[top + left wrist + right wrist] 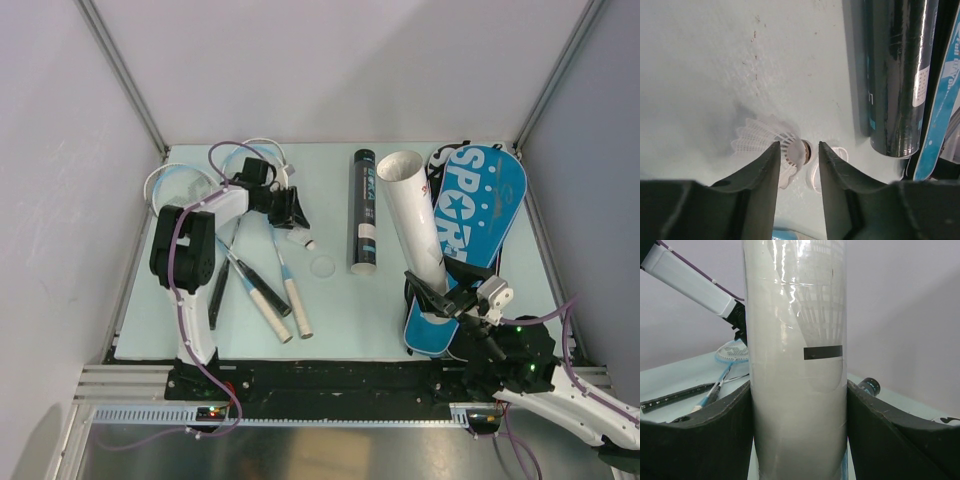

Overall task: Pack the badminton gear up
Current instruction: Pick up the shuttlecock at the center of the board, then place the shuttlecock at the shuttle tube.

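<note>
On the table (330,325), left gripper (797,146) straddles shuttlecock (762,137) at its cork, jaws narrow, pinch unclear; squeeze the cork squarely, spare the feathers; right gripper (797,390) clamps tilted white tube (415,215); hold its mouth steady.

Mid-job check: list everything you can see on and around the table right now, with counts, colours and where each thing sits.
rackets: at least three, pale heads, black or white handles, fanned across the table's left side, partly under the left arm
shuttlecock: one loose, white, on the table near the rackets
lid: one, clear, flat between the rackets and the black tube
black tube: one, black, lying at the table's middle
white tube: one, white, tilted above the bag
bag: one, blue with white lettering, right side
table: one, pale green
left gripper: open, straddling the shuttlecock
right gripper: closed on the white tube's lower end
</note>
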You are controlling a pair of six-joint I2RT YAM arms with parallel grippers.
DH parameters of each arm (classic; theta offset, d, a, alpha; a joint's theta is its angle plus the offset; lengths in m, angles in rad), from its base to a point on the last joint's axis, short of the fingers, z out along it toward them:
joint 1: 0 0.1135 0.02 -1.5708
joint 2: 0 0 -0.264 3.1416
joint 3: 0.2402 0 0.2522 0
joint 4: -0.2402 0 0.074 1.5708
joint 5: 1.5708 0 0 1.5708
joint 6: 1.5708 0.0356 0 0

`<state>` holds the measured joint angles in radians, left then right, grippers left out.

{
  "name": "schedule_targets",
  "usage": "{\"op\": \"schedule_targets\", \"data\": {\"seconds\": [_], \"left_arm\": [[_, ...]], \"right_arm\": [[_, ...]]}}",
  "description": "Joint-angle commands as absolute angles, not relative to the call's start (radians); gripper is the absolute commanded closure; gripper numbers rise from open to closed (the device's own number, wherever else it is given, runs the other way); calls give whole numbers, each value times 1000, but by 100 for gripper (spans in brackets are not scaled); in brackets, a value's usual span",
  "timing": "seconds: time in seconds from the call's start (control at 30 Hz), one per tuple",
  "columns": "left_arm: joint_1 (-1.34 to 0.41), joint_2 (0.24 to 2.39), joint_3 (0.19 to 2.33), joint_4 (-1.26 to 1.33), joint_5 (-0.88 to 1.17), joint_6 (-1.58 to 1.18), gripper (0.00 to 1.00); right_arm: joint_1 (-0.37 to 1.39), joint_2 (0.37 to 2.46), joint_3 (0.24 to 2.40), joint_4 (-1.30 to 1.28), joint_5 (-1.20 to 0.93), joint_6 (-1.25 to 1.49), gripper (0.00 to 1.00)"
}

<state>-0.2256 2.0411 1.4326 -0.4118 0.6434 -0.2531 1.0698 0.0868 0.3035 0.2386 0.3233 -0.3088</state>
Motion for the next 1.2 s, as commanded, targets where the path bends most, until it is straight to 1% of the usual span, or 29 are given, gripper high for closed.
{"op": "schedule_targets", "data": {"seconds": [0.0, 0.17, 0.23, 0.5, 0.7, 0.83, 1.0, 1.17], "left_arm": [[-220, 1990, 1436, -425, 688, -232, 64], [-219, 1934, 1432, -430, 691, -268, 94], [-215, 1892, 1432, -430, 685, -294, 99], [-195, 1652, 1448, -429, 611, -388, 100], [-186, 1427, 1445, -429, 557, -440, 100], [-183, 1272, 1401, -429, 482, -469, 100], [-181, 1119, 1342, -439, 549, -486, 100], [-182, 968, 1320, -484, 633, -479, 100]], "right_arm": [[1073, 74, 350, 292, 305, -281, 63], [1074, 84, 350, 280, 299, -264, 63], [1073, 97, 350, 278, 296, -257, 63], [1073, 239, 350, 323, 281, -311, 62], [1074, 325, 350, 285, 108, -406, 63], [1075, 354, 348, 235, 66, -473, 63], [1074, 384, 349, 185, 103, -535, 61], [1076, 395, 351, 117, 59, -561, 60]]}}
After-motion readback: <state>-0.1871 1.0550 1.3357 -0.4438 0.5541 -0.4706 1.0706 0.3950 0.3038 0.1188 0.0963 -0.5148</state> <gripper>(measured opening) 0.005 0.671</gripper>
